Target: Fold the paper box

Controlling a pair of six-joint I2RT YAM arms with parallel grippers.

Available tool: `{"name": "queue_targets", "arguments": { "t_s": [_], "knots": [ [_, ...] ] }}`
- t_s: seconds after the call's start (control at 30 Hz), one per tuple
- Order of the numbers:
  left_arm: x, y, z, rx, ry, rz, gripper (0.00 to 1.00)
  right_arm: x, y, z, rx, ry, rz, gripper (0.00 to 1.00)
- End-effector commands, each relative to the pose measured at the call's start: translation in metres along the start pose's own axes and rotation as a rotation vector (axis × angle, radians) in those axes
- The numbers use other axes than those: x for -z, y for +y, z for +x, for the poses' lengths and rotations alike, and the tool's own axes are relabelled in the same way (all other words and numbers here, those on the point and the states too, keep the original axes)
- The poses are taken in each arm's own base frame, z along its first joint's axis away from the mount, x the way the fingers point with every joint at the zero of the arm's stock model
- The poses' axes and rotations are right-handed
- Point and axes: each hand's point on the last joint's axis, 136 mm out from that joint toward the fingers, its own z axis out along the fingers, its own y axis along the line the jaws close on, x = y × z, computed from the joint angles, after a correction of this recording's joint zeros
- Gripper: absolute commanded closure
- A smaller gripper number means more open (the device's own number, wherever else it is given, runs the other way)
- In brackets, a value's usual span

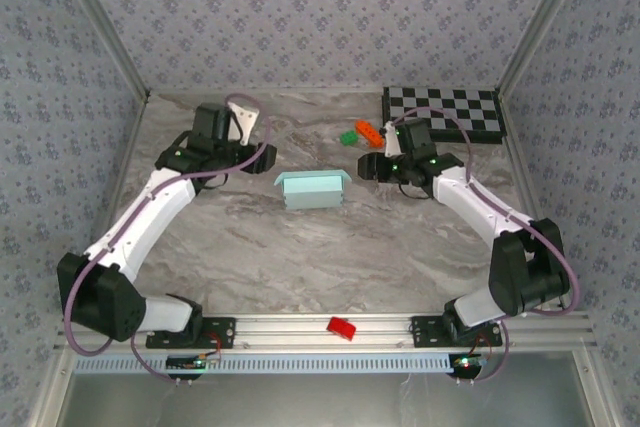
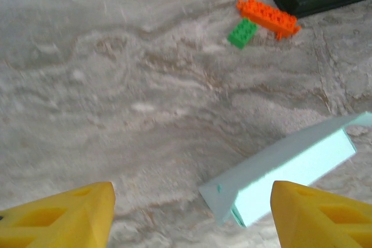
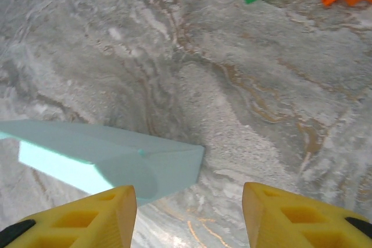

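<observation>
Between left gripper (image 1: 268,155) and right gripper (image 1: 364,167): paper box (image 1: 313,189), long axis left-right.
Nearer: right, probably.
Fingers (image 3: 75,216): both pairs spread, empty.

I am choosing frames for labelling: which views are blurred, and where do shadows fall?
Top external: even light, sharp, the paper box casts hardly any shadow. Left wrist: soft overall, the yellow fingers blurred most. Right wrist: a rounded shadow lies on the box near one finger.
</observation>
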Motion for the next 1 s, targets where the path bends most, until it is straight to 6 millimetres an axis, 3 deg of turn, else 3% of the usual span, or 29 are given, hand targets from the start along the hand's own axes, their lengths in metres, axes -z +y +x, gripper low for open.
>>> {"name": "queue_targets", "arguments": {
  "t_s": [0.0,0.2,0.47,0.5,0.67,0.83,0.97],
  "knots": [
    [-0.005,-0.006,0.017,0.145,0.031,0.058,0.30,0.000,0.021,-0.001,0.066,0.034,-0.059,0.47],
    [-0.026,-0.011,0.039,0.203,0.102,0.114,0.36,-0.009,0.029,0.000,0.104,0.066,-0.041,0.48],
    [-0.046,-0.016,0.046,0.221,0.156,0.160,0.45,-0.024,0.033,0.011,0.119,0.110,-0.046,0.51],
    [-0.048,-0.017,0.047,0.222,0.162,0.167,0.46,-0.021,0.041,0.000,0.129,0.088,-0.061,0.52],
    [-0.053,-0.022,0.049,0.228,0.183,0.196,0.48,-0.026,0.040,0.000,0.133,0.093,-0.051,0.52],
    [-0.055,-0.026,0.053,0.234,0.202,0.222,0.57,-0.029,0.041,0.004,0.133,0.110,-0.053,0.54],
    [-0.056,-0.025,0.056,0.230,0.221,0.220,0.57,-0.030,0.040,0.007,0.134,0.121,-0.046,0.56]
  ]
}}
